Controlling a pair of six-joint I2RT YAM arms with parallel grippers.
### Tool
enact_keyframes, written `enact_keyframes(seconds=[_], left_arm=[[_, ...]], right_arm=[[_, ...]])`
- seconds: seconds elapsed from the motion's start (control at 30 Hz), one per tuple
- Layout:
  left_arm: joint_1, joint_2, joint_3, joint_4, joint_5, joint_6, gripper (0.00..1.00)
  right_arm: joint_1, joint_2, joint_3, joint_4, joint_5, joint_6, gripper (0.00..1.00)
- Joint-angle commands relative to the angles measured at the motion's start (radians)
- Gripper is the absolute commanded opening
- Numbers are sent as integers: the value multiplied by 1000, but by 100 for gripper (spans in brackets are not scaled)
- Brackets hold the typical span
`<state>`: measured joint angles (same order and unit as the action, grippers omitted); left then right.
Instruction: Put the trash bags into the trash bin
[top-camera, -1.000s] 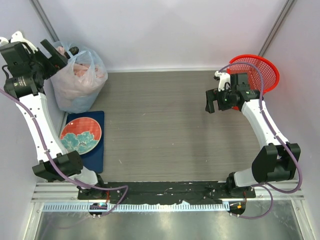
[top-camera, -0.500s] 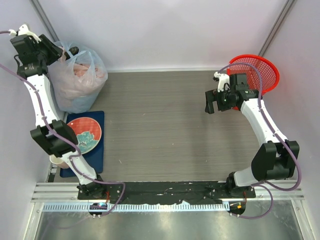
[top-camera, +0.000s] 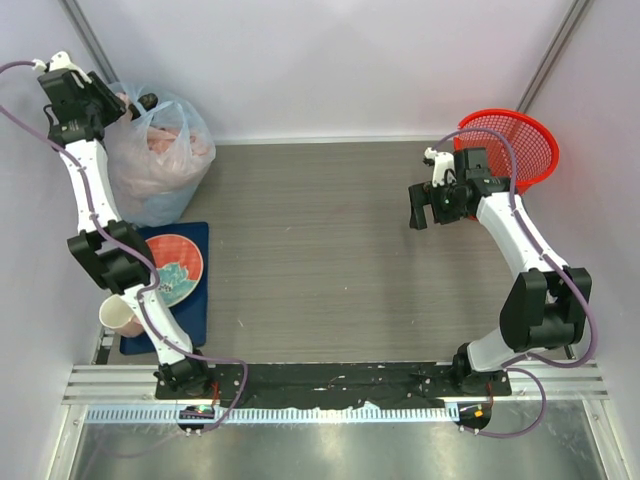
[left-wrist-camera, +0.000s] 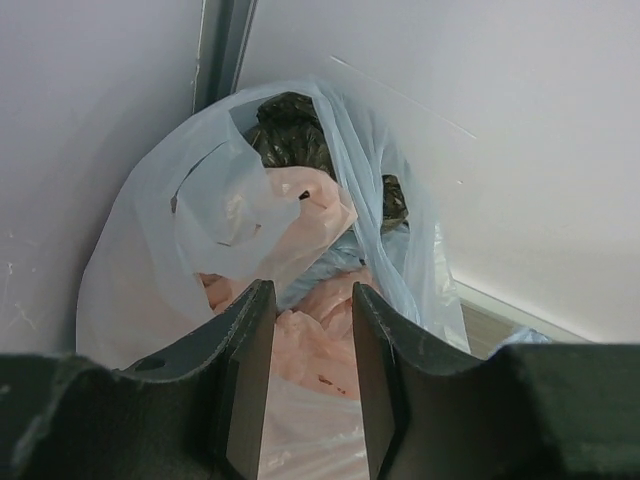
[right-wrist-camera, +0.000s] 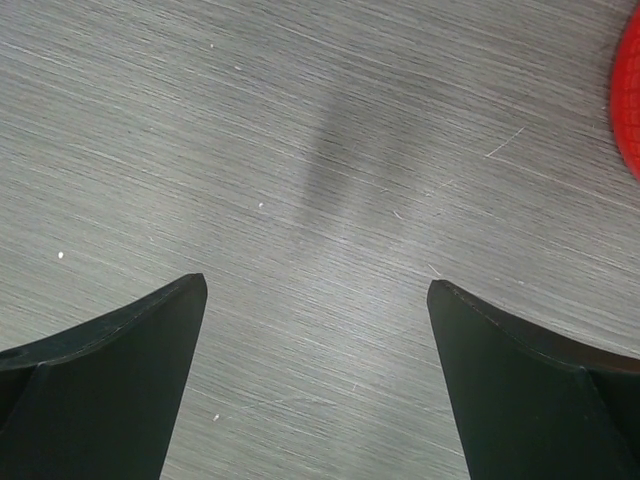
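Crumpled pale-pink trash bags lie inside a bigger bluish-clear bag at the back left corner. My left gripper points at that bag's open mouth from the left. In the left wrist view its jaws stand close together, with pink trash bag plastic seen through the gap between them. The red mesh trash bin stands at the back right and shows as a red edge in the right wrist view. Left of the bin, my right gripper hangs wide open over bare table.
Dark crumpled lumps sit at the top of the bluish bag. A patterned plate lies on a blue mat at the left, with a pale cup near it. Walls close in on the left, back and right.
My left arm has lowered its gripper at the back left corner, and its jaws have narrowed from wide open. The right arm has barely moved.
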<state>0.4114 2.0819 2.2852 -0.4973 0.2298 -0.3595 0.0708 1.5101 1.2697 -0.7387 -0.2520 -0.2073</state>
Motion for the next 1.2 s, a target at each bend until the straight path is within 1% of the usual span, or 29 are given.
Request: enact_keyframes(seconds=[0.0,0.1,0.23,0.27,0.37,0.4,0.47,0.53,0.63,0.67,0.73,0.87,0.93,1.03,1.1,1.17], left_arm=[[-45,17,57,68,-95,79,40],[-71,29,62,74,-145,119,38],[-112,38,65,75,-246,169,38],[-117,40,63,77,-286,180,38],[-126,44,69,74,-308,209,37],[-134,46,72,68,-323,229,36],[-140,47,69,52,-383,261,35],[-135,46,68,43,-428,260,34],[-120,21,36,54,-400,241,34],[-121,14,-4,84,-403,249,36],[-125,-2,-35,133,-431,271,38],[-126,27,-17,161,-426,310,44],[-128,50,2,160,-441,332,45],[-128,56,0,199,-446,355,44],[-134,52,-36,239,-440,355,46],[-137,67,-26,256,-442,390,49]], right_arm=[[4,12,43,7,23,-4,100],[6,16,48,4,33,-6,100],[6,18,56,4,49,-9,100],[4,19,56,4,51,-9,100],[6,21,56,2,57,-12,100],[6,19,54,-1,59,-14,100],[4,15,50,-1,65,-17,100],[4,9,42,-1,68,-17,100],[6,6,31,-2,66,-15,100],[4,7,30,-2,63,-17,100],[4,9,28,-2,57,-15,100],[6,19,31,-1,49,-11,99],[6,21,33,1,46,-7,100],[6,21,33,2,48,-7,100],[6,21,30,1,48,-6,100],[6,22,25,1,48,-7,100]])
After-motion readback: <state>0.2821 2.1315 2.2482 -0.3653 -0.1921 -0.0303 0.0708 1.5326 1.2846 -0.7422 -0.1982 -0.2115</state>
